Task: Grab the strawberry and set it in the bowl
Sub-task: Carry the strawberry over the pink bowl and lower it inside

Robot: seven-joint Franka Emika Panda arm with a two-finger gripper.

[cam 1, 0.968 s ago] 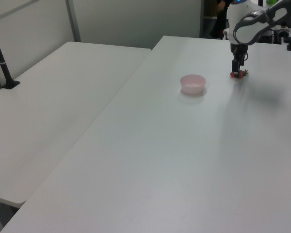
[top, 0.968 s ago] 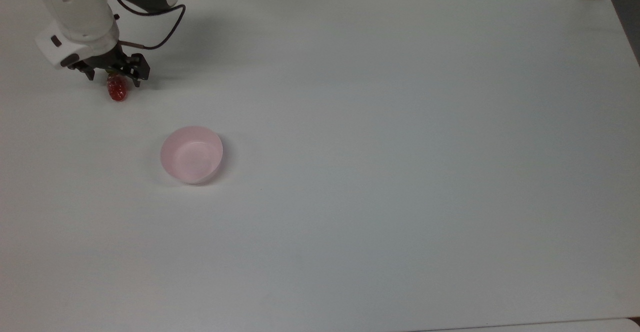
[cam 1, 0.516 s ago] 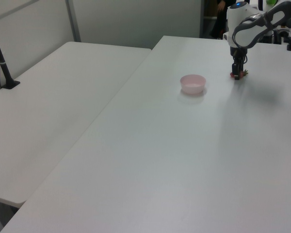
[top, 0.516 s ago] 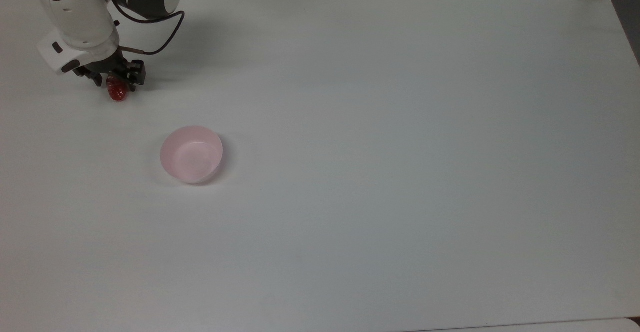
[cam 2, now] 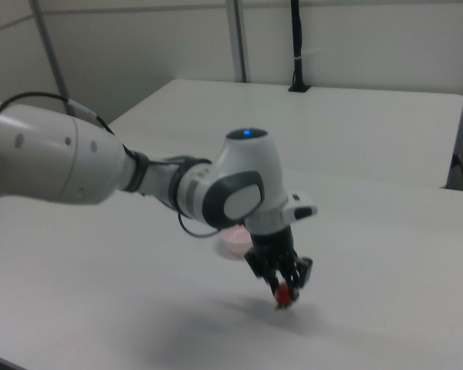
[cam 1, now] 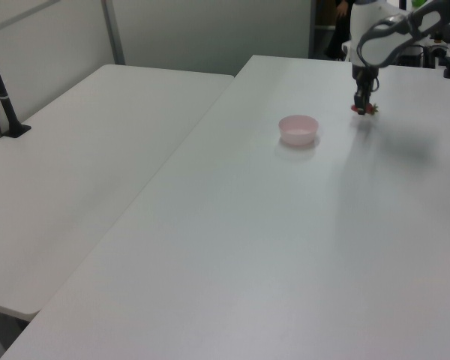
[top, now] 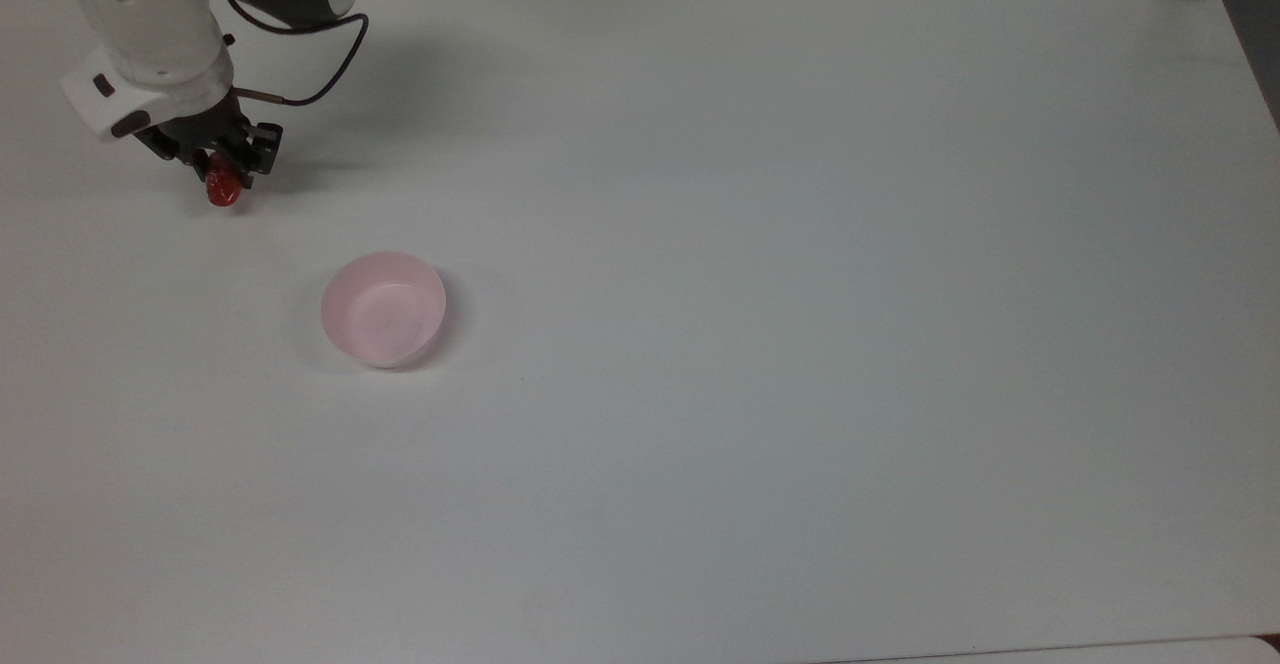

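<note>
Strawberry (top: 222,187) pinched between the fingers of the gripper (top: 226,176), far left of the table (top: 760,244) in the top view. Red body about level between the fingertips; green top sticking out free. In the right view, strawberry (cam 2: 282,294) held just clear of the tabletop, a soft shadow beneath it. In the left view, red speck (cam 1: 363,109) at the gripper's tip (cam 1: 361,105), far right of the table.

Handling, judged: small, glossy, hard-looking toy, so light but likely slippery; rounded sides give the pads little flat to bear on. Best hold across the widest part of the body, near the leafy end, with the taper pointing down. Present grip appears to sit across the red body, leafy end outside the fingers. Risk: squirting out or pivoting if the arm swings fast.

Bowl (top: 384,308) upright and unoccupied, nearer and to the right of the strawberry in the top view, well apart from it. In the left view, bowl (cam 1: 298,129) to the left of the gripper. In the right view, bowl (cam 2: 233,240) partly hidden behind the wrist. Thin walls, probably light; liable to skid or tip if knocked on the rim.

Step in hand: grasp made, lift under way. Carry to above the bowl and release not yet done.
</note>
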